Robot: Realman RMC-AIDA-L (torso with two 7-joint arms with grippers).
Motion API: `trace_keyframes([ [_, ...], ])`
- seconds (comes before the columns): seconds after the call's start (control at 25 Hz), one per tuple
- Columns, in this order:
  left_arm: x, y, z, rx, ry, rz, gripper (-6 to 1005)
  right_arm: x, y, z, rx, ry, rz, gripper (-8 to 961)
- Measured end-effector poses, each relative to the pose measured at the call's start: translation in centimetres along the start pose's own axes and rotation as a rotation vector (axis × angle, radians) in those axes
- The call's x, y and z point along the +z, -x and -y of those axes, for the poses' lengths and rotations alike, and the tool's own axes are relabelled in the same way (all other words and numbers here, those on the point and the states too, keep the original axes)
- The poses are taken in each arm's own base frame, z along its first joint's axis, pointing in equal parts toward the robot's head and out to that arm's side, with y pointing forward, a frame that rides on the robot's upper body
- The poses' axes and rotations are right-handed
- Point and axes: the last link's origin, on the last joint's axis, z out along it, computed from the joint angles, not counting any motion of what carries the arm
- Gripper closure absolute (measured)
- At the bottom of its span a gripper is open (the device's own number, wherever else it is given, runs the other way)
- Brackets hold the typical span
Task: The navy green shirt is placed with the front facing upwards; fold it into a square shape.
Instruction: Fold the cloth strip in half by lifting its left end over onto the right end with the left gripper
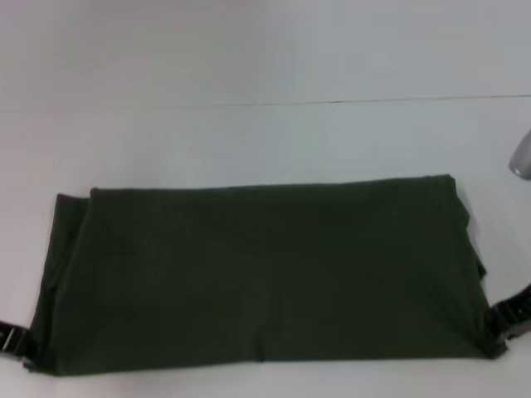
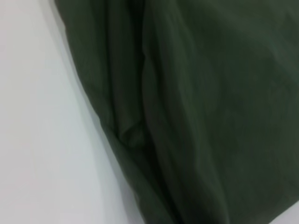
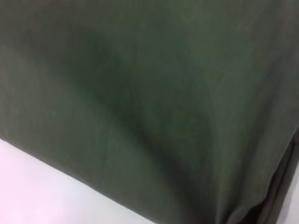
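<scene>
The navy green shirt [image 1: 261,274] lies on the white table as a wide folded rectangle, plain green side up, with no print or collar showing. Its left end has a second layer sticking out a little. My left gripper [image 1: 13,340] sits at the shirt's near left corner, and my right gripper [image 1: 509,319] at its near right corner. Both touch the cloth's edge. The left wrist view shows creased green cloth [image 2: 196,107] beside bare table. The right wrist view is filled with smooth green cloth [image 3: 154,93].
A white table [image 1: 249,141] stretches behind the shirt, crossed by a thin seam line [image 1: 332,102]. A grey metallic object [image 1: 521,157] juts in at the right edge, just beyond the shirt's far right corner.
</scene>
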Motion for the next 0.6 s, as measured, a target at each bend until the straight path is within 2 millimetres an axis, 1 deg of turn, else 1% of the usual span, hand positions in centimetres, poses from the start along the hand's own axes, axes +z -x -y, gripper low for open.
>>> trace_keyframes([
  [0.12,-0.6,0.6,-0.3,0.002,0.017,0.021,963,0.0,-0.3,0.0,-0.016,-0.015,-0.032,911],
  [0.24,-0.8,0.8,-0.3,-0.001,0.022,0.027,962,-0.4,-0.2,0.1,-0.026,-0.029,-0.032,908],
  [0.6,-0.8,0.6,-0.3,0.002,0.018,0.020,958,-1.2,-0.2,-0.7,-0.049,-0.006,-0.054,898],
])
